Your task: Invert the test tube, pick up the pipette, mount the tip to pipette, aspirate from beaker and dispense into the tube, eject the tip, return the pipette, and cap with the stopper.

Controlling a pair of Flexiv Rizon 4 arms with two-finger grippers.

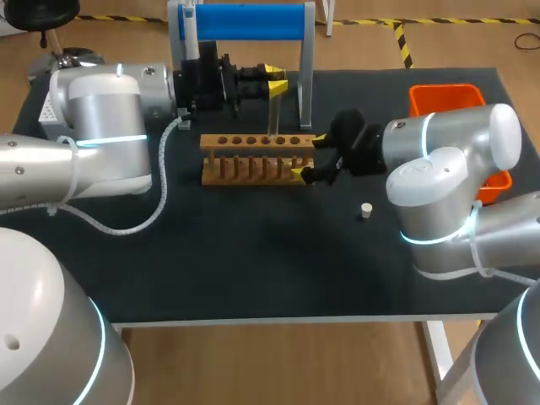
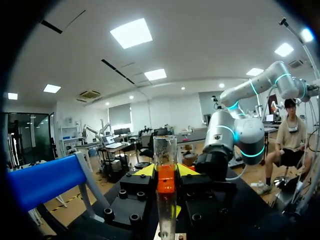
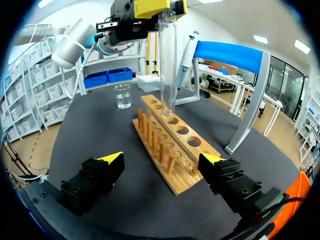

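Test tube (image 1: 272,118) long axis vertical, above rack (image 1: 253,162) | left claw (image 1: 274,78) pinching it | right claw (image 1: 305,158) spread

Left wrist view: the test tube (image 2: 165,165) is cut off by the frame edge, so its bottom end is not seen. In the right wrist view I cannot tell if this end sits in a hole of the rack (image 3: 170,145) or hangs just above it. Head view: the right arm (image 1: 447,160) hides part of the orange bin (image 1: 443,95), and the stopper (image 1: 366,210) is too small for detail, e.g. which end is up.
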